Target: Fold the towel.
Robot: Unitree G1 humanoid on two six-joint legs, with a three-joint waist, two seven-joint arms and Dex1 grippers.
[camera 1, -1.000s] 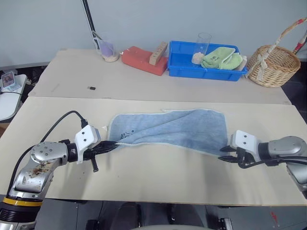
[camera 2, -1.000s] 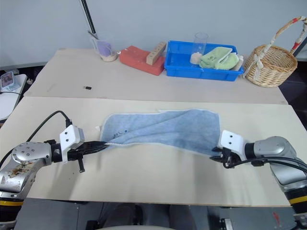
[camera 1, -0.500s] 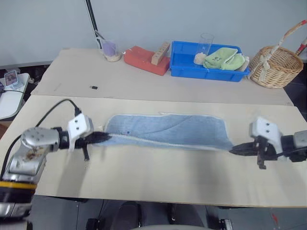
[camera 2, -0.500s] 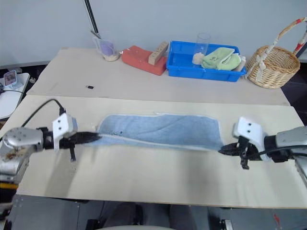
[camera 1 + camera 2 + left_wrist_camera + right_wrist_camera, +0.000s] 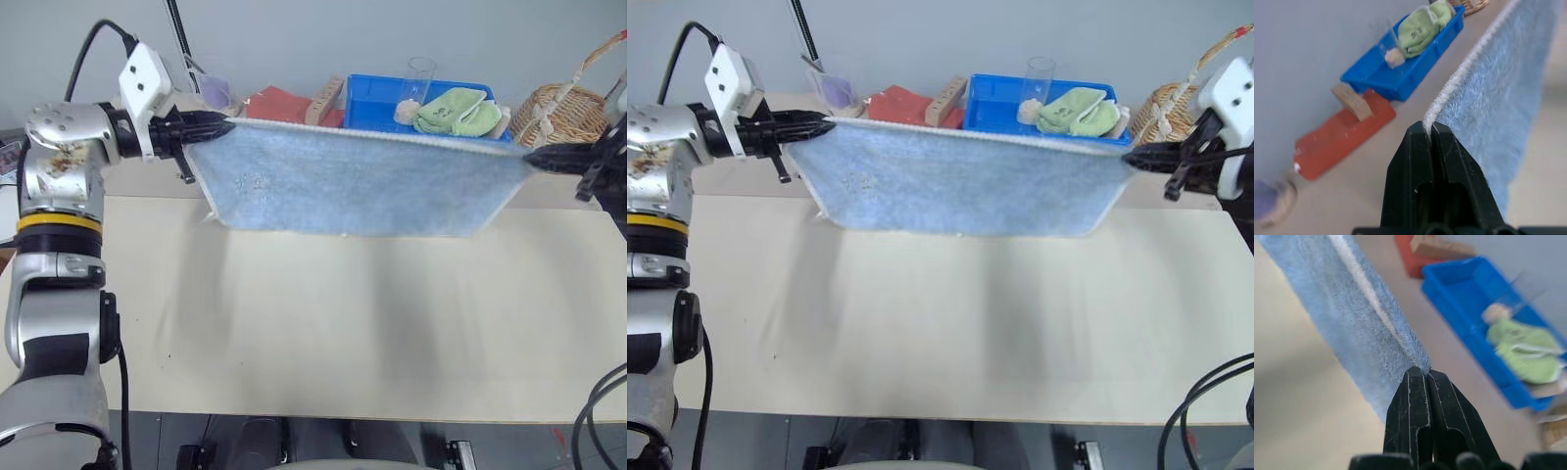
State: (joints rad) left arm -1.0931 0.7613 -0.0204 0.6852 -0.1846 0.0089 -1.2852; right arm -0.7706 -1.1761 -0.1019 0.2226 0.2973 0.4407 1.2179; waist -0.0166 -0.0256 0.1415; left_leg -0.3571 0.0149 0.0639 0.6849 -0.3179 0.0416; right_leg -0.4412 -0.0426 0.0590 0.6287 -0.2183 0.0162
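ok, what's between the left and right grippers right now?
The towel, stretched between the left gripper and the right gripper, each shut on a top corner, hanging above the table. Head views show it.

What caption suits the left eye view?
Both grippers, left and right, hold the blue towel stretched above the table.

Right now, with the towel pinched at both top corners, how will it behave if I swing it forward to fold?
Likely floppy: the towel hangs as a limp sheet between the left gripper and the right gripper, and its lower edge looks uneven. Probably light, since the top hem sags only slightly. Its terry pile may resist slipping, but both pinches are at the very corners.
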